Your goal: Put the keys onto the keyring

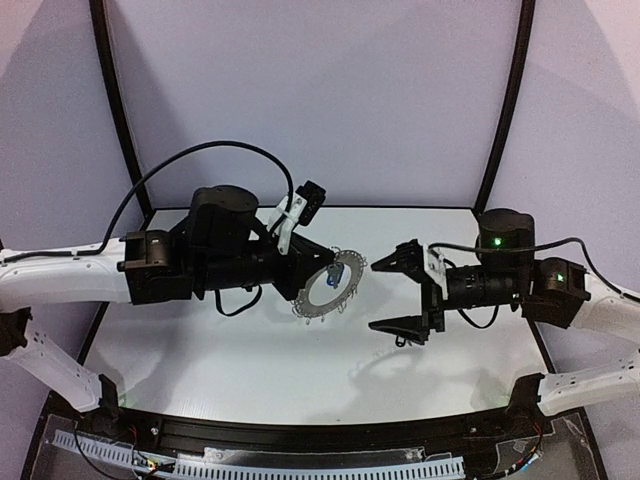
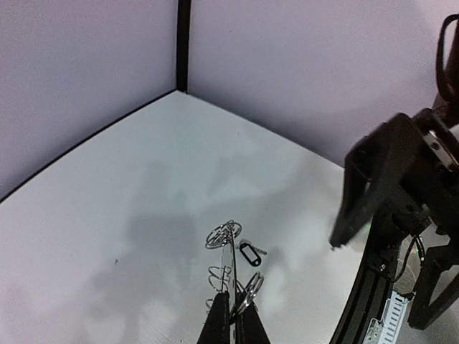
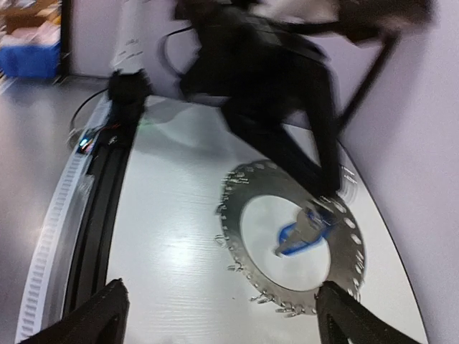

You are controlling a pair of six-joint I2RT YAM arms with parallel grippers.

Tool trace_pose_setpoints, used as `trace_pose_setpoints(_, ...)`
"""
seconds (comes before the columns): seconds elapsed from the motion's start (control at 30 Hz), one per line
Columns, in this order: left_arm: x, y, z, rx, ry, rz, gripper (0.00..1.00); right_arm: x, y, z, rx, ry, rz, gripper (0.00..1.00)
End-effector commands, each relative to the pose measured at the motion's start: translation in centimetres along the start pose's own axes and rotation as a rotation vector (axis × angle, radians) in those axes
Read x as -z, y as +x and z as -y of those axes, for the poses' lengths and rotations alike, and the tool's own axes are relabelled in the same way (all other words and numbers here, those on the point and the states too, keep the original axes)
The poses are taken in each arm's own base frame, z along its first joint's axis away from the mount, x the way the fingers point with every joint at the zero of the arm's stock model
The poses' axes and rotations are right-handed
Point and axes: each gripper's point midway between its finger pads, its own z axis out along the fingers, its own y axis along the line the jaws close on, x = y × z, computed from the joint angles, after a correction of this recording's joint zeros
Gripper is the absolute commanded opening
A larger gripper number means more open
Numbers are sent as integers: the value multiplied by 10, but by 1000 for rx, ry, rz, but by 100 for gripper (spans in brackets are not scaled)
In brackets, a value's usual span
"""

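while left gripper (image 2: 233,315) pinches keyring (image 3: 349,254), right gripper (image 1: 373,299) — agape

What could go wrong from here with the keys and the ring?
1. The blue-tagged key hangs inside the keyring, and the right gripper is open and clear of it. Whether the key is fully threaded onto a wire loop cannot be told, so it may drop off.
2. The left gripper pinches the keyring only at its rim, in the air, so the ring could pivot or slip.
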Motion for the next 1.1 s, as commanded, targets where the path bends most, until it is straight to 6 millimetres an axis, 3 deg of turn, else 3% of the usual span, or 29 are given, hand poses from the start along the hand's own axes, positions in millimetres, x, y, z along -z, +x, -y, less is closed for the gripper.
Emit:
trace_pose_setpoints(0.0, 36, -53, 26, -135, 145, 245, 1, 20, -16, 40, -93, 253, 57, 98)
trace_pose_setpoints(0.03, 45, -61, 36, -175, 203, 314, 1, 28, -17, 51, -129, 326, 69, 98)
trace_pose_setpoints(0.07, 51, -55, 40, -195, 234, 329, 1, 33, -18, 55, -147, 355, 76, 98)
trace_pose_setpoints(0.2, 74, -56, 56, -249, 344, 448, 1, 40, -14, 56, -198, 379, 74, 99)
trace_pose_setpoints(0.4, 99, -57, 75, -310, 471, 532, 1, 30, -15, 47, -249, 288, 77, 93)
trace_pose_setpoints(0.57, 111, -60, 82, -316, 521, 577, 1, 20, -29, 35, -256, 166, 120, 84)
trace_pose_setpoints(0.93, 119, -54, 87, -319, 567, 571, 1, 30, -62, 9, -187, 0, 243, 75)
trace_pose_setpoints(1.07, 119, -53, 88, -318, 574, 566, 1, 30, -66, 8, -169, -14, 249, 69)
